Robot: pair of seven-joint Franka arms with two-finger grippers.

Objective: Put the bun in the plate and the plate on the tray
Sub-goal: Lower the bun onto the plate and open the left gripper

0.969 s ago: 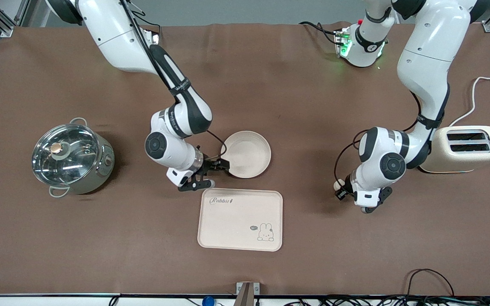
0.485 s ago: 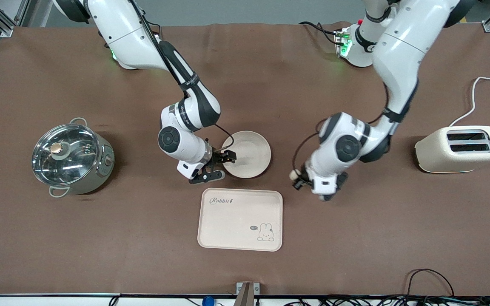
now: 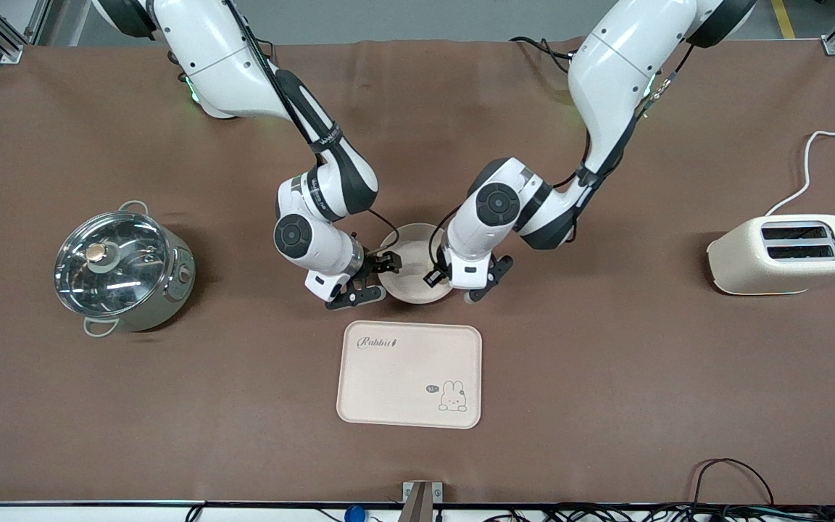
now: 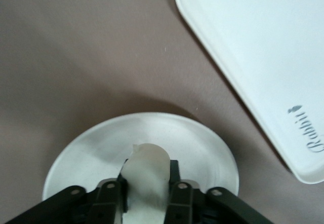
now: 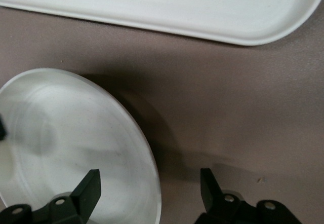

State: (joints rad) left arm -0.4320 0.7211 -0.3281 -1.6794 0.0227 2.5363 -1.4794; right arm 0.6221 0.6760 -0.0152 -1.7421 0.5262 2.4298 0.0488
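Front view: we see the plate (image 3: 417, 264) near the middle of the bench, with the tray (image 3: 409, 374) just beside it, toward the edge nearest the front camera. The left tool (image 3: 435, 276) hangs over the plate's rim at the left arm's end; the right tool (image 3: 374, 274) sits at the rim toward the right arm's end. A pot (image 3: 122, 267) and a toaster (image 3: 784, 254) stand near the two short edges.

Left wrist view: the left tool (image 4: 146, 193) is clamped on the bun (image 4: 146, 174), held above the plate (image 4: 202, 143); the tray's (image 4: 253, 36) corner lies close by.

Right wrist view: the right tool (image 5: 152, 186) stands wide, one finger (image 5: 86, 191) over the plate's (image 5: 76, 127) inside, the other (image 5: 211, 184) outside the rim, not yet gripping.

We judge the bun's delivery to be in hand. Next, the left tool should lower, release and withdraw; then the right tool can pinch the rim and carry the plate onto the tray.
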